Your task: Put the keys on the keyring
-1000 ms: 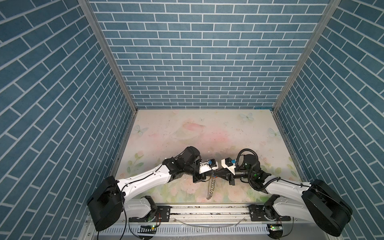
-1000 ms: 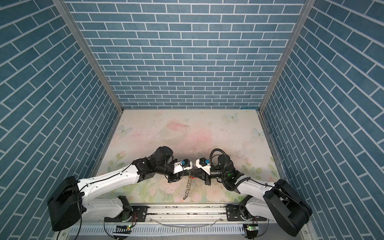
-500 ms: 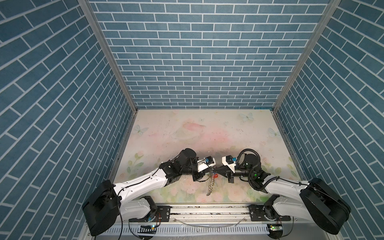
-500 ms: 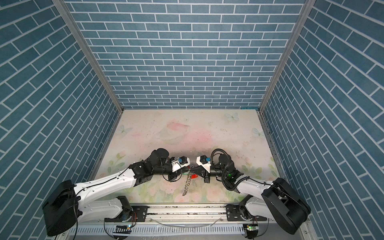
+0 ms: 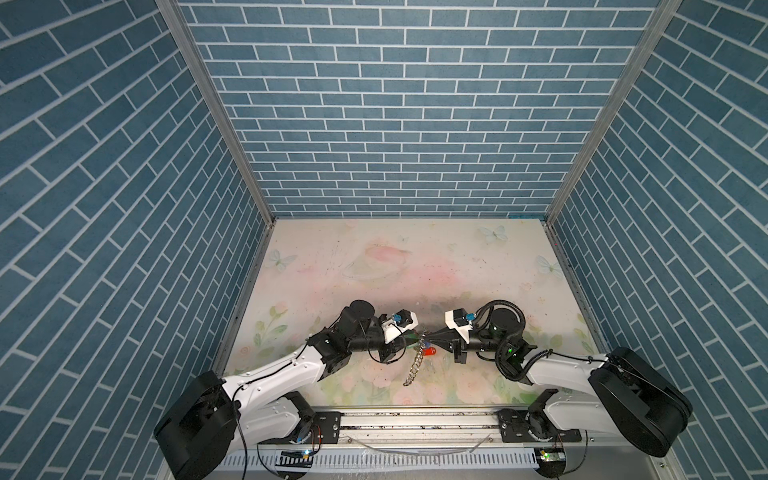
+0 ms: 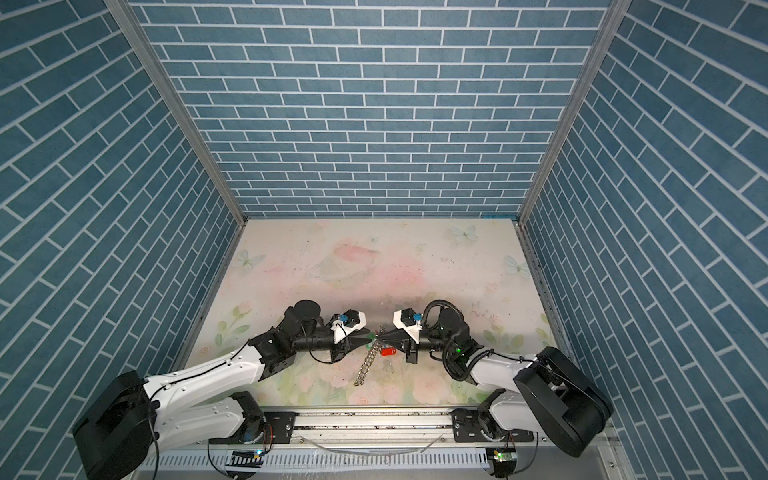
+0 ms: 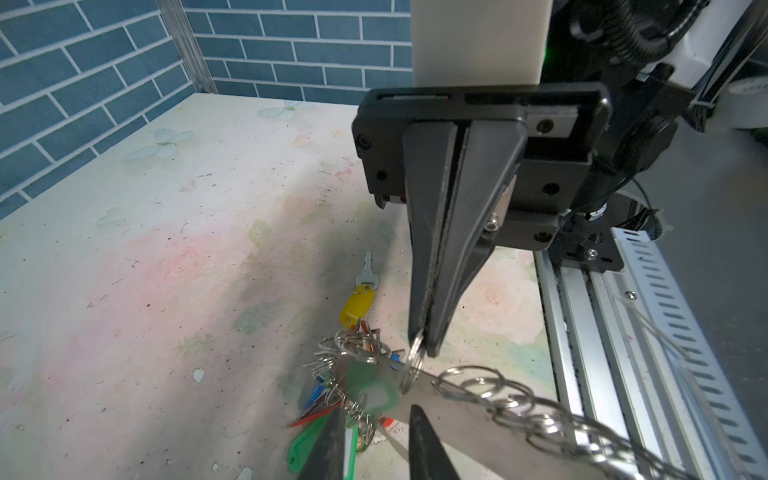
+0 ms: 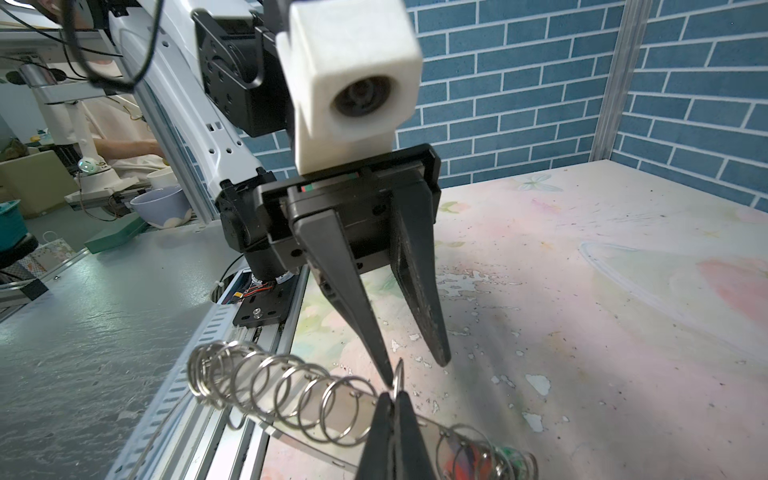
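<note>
Left gripper point(image 8: 413, 365), black with two tapering fingers point(image 8: 417, 291), stands released: the fingers are parted with a clear gap and grasp nothing. One fingertip comes just beside a silver wire ring; whether it touches cannot be told. In the left wrist view its own fingers are cut off by the picture's edge.

Facing it from the right, the right gripper point(image 7: 426, 345) is clenched. Its fingers are pressed flat together and pinch that single ring on the rim of the keyring point(image 7: 469, 422), a flat dark grey plate strung with many silver wire rings. The plate is tilted between the two grippers. In the right wrist view the right gripper's own fingers cover part of it, and in the left wrist view it runs out of frame.

A blurred green oblong plastic tag point(image 7: 376, 392) hangs among the rings, with slivers of blue and red tags behind it, too crowded to count. In both top views the string of rings trails toward the near edge, and a red plastic tag point(image 5: 430, 352) shows under the right gripper.

The keys point(image 7: 356, 307), one small silvery key on a yellow oblong plastic tag, lie flat on the pale floral tabletop point(image 5: 374, 266) below the right gripper, not on the keyring. In both top views they are too small to make out.

Blue brick-patterned walls point(image 5: 395, 124) enclose the table on the left, right and far sides
</note>
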Available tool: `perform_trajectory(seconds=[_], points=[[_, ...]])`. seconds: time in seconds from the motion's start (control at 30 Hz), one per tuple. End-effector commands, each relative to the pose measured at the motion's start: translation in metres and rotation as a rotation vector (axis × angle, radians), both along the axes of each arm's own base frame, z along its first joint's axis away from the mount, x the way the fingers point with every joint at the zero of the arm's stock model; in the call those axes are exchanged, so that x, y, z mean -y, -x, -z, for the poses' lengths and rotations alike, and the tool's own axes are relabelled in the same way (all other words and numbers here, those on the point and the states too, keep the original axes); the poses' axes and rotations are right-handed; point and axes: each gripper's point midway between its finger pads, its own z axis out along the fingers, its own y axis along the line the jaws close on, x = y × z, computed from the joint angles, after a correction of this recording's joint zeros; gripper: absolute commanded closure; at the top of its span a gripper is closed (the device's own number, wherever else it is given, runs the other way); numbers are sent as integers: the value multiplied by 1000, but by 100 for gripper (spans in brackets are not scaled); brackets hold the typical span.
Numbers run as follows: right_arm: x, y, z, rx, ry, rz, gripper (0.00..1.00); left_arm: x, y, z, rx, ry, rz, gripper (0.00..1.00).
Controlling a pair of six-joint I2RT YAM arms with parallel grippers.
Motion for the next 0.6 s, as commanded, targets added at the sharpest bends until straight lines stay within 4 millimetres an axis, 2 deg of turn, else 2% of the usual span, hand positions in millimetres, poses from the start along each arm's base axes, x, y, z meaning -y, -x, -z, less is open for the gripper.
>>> perform_trajectory(seconds=[0.0,0.17,0.57], points=[[2,12,-12,46,-61,-59,100,5,12,-14,-25,82,87,75],[1,13,-14,54,-74,-73,100,7,18,-14,-49,91,127,81],[0,17,-16,53,-96,-103,100,10,19,-16,-66,94,141,93]])
